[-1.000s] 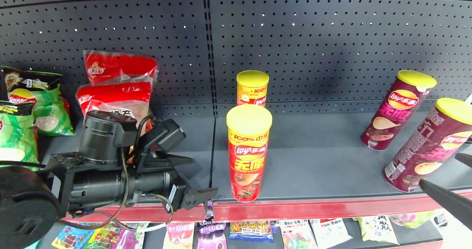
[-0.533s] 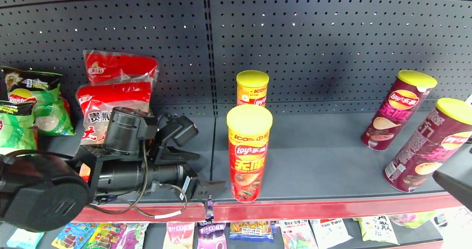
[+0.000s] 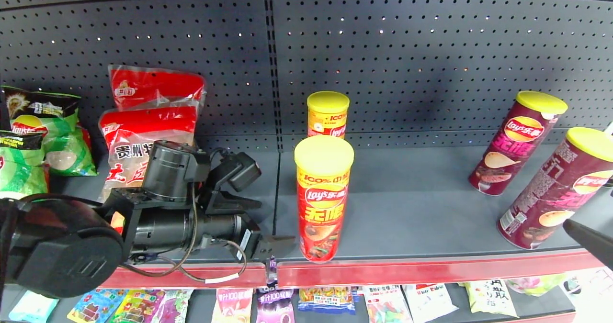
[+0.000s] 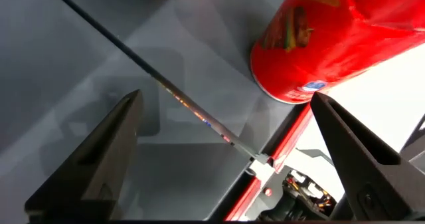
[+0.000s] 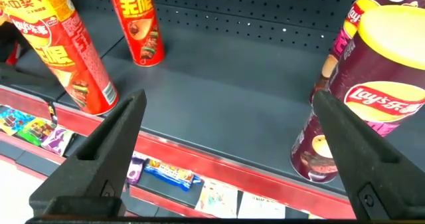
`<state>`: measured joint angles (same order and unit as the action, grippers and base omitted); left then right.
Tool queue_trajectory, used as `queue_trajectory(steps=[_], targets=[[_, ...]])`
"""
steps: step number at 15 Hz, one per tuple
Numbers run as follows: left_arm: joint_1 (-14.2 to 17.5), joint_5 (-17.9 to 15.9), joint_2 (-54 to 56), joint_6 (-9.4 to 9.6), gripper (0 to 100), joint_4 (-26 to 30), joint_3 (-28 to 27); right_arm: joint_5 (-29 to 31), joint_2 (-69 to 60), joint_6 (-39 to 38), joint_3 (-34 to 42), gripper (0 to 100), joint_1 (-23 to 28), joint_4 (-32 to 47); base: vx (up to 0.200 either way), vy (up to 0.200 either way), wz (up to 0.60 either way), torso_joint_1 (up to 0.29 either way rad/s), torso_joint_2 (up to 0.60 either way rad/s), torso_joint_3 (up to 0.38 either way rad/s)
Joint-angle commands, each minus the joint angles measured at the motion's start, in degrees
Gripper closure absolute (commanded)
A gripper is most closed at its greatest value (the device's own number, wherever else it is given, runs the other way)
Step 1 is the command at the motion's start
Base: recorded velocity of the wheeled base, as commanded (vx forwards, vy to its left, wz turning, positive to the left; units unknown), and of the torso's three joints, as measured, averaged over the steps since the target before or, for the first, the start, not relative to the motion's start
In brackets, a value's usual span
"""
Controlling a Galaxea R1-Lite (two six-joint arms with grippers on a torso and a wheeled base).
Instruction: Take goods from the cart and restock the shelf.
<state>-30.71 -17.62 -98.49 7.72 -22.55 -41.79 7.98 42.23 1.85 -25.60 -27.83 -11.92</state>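
Hovering low over the front edge of the dark grey metal shelf (image 3: 421,208), the left end effector (image 3: 272,221) has its fingers spread wide with nothing between them. The tall red cylindrical chip can with a yellow lid (image 3: 323,203) stands upright at the front of the shelf. It is just beside that end effector's fingertips and outside the gap between them. A second red chip can with a yellow lid (image 3: 327,115) stands upright behind it, near the dark perforated back panel (image 3: 407,64). On the robot's right, well apart from the red cans, a rear maroon chip can (image 3: 519,143) and a front maroon chip can (image 3: 560,189) stand on the same shelf, both with yellow lids. The right end effector (image 5: 229,101) hangs before the glossy red front rail (image 3: 431,268), close to the front maroon chip can, its fingers wide apart and empty. Red plastic snack bags (image 3: 148,122) and green crisp bags (image 3: 33,136) stand behind the left arm. Flat colourful packets (image 3: 325,299) lie on the shelf below.
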Motion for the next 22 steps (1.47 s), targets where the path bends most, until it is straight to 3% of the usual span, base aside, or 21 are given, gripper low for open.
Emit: queue_trajectory(steps=[1,22], targets=[[0.03,0.56,-0.21,0.02,0,-0.04,-0.13,0.01,0.14,-0.01,0.02,0,0.06,-0.03,0.000,0.000,0.00,0.000,0.00,0.000],[-1.46,0.74,-2.67,0.02,0,-0.04,-3.65,0.10,-0.04,-0.01,-0.77,0,0.06,-0.03,0.000,0.000,0.00,0.000,0.00,0.000]])
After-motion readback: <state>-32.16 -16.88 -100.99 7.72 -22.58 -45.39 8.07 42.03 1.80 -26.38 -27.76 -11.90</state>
